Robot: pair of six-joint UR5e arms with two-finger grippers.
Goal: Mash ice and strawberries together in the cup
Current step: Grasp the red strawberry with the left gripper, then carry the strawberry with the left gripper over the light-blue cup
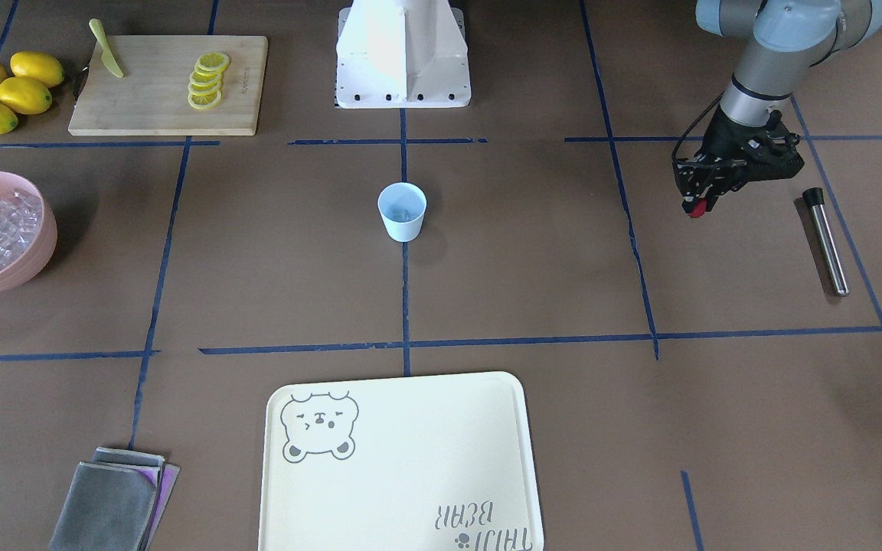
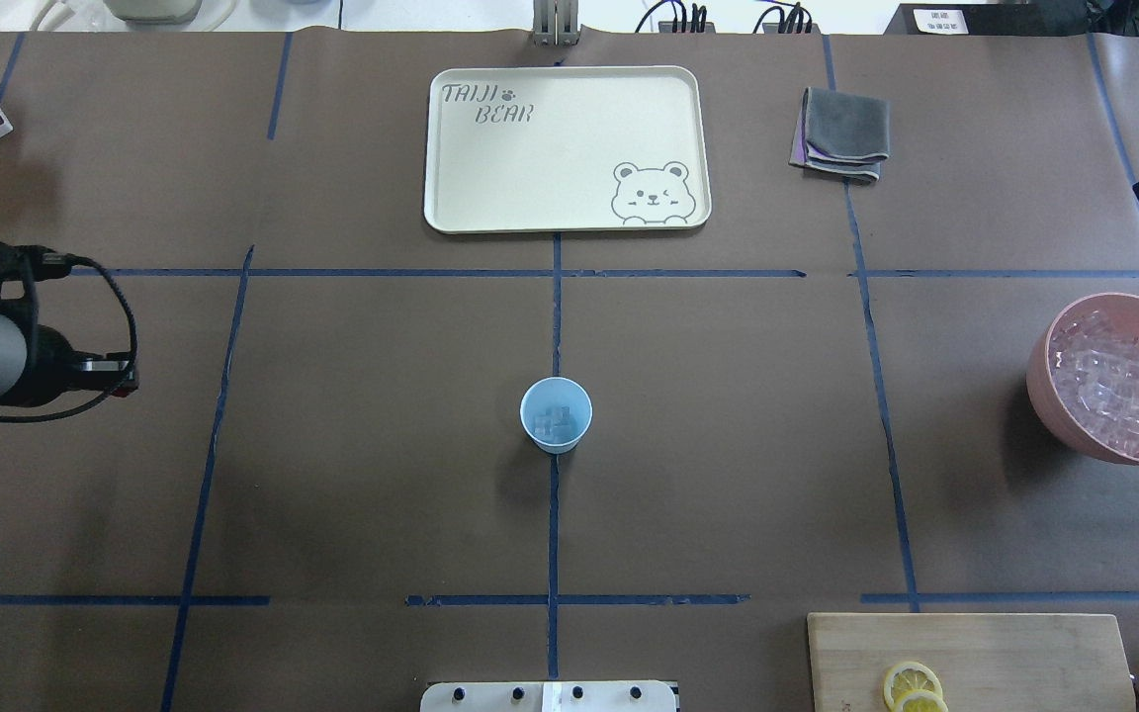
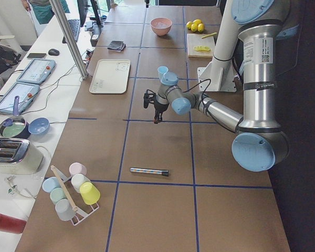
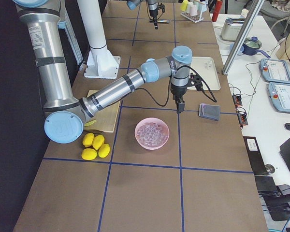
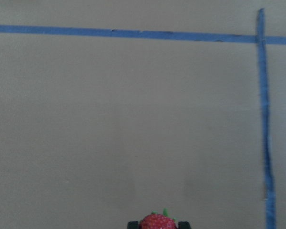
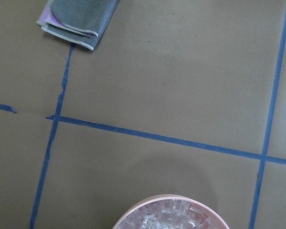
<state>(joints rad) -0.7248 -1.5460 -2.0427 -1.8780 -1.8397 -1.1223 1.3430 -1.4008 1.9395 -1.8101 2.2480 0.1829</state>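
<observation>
Cup, pale blue: upright at the middle of the table, ice cubes inside. Left hand: above the table, well apart from the cup, clamped on one strawberry. Right hand: aloft between pink bowl and folded cloth; open or closed, cannot tell.

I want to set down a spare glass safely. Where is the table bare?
Widest bare stretches: between the cup and the pink ice bowl, and between the cup and the left gripper holding the strawberry. Crowded: the cutting board and lemons corner.
</observation>
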